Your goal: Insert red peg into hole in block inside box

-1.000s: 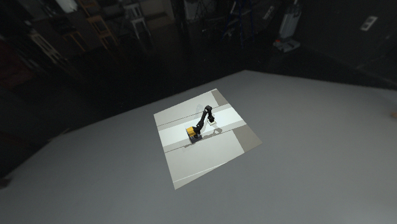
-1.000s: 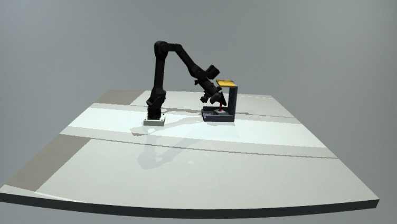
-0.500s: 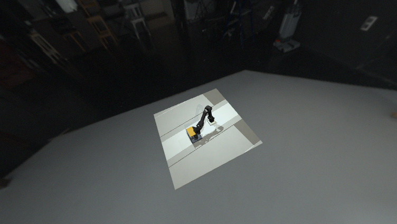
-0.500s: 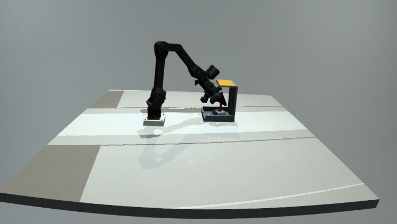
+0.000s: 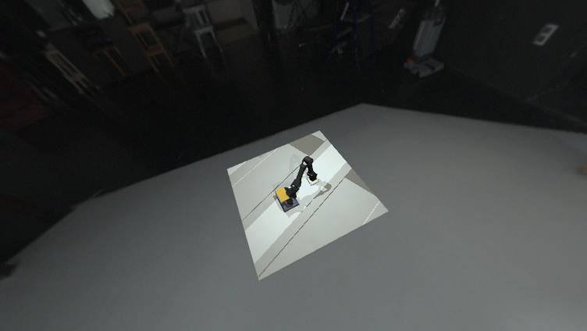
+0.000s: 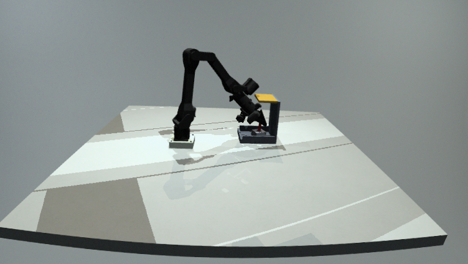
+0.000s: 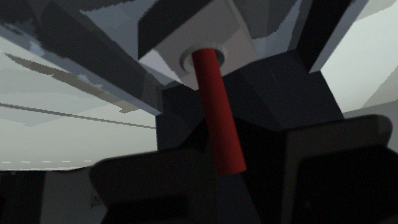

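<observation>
The red peg (image 6: 259, 126) (image 7: 220, 110) stands slightly tilted over the block. My gripper (image 6: 262, 122) (image 7: 216, 122) is shut on its upper part, inside the box under the roof. The peg's lower end is at the hole (image 7: 188, 60) in the grey block (image 6: 258, 132) (image 7: 237, 32); the hole's rim shows on both sides of it. How deep the end sits cannot be told. The box (image 6: 257, 139) (image 5: 293, 204) is dark blue-grey with low sides and a tall back wall (image 6: 274, 117). The flat yellow roof (image 6: 266, 97) (image 5: 282, 194) is above the fingers.
The arm's wrist housing (image 6: 250, 85) is close in front of the roof's front edge. The box's low side walls flank the block. The arm's pale base (image 6: 182, 144) stands on the table (image 6: 262, 197) in front of the box's open side.
</observation>
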`<act>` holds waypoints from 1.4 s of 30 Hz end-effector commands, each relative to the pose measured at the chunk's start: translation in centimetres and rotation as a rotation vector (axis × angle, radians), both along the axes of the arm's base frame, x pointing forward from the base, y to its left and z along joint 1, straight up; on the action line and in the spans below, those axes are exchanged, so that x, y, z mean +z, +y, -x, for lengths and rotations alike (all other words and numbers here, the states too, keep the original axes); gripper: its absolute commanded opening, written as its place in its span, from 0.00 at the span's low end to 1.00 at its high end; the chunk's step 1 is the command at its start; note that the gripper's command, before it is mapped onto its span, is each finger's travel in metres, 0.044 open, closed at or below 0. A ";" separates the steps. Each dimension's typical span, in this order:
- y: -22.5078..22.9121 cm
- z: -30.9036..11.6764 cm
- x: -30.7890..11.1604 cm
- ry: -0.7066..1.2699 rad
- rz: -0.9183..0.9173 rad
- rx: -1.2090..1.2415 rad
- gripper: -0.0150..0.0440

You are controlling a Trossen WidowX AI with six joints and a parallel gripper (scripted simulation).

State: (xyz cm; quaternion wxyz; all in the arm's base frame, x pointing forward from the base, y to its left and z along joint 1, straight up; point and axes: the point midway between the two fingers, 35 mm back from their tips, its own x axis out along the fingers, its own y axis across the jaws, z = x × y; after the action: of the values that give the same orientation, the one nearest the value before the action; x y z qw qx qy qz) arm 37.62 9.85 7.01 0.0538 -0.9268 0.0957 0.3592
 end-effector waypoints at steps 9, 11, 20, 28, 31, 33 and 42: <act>-0.1 0.4 -1.1 0.024 0.007 0.007 0.25; -0.1 0.4 -1.1 0.024 0.007 0.007 0.25; -0.1 0.4 -1.1 0.024 0.007 0.007 0.25; 0.0 0.1 -0.6 0.006 0.003 0.000 0.52; 0.0 0.1 -0.6 0.006 0.003 0.000 0.63; 0.0 0.1 -0.6 0.006 0.003 0.000 0.63; 0.1 2.6 -0.6 0.020 0.005 0.005 0.63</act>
State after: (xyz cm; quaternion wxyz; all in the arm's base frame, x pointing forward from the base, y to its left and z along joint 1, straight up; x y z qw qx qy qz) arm 35.95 10.02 6.62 0.0510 -0.9253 0.0920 0.3645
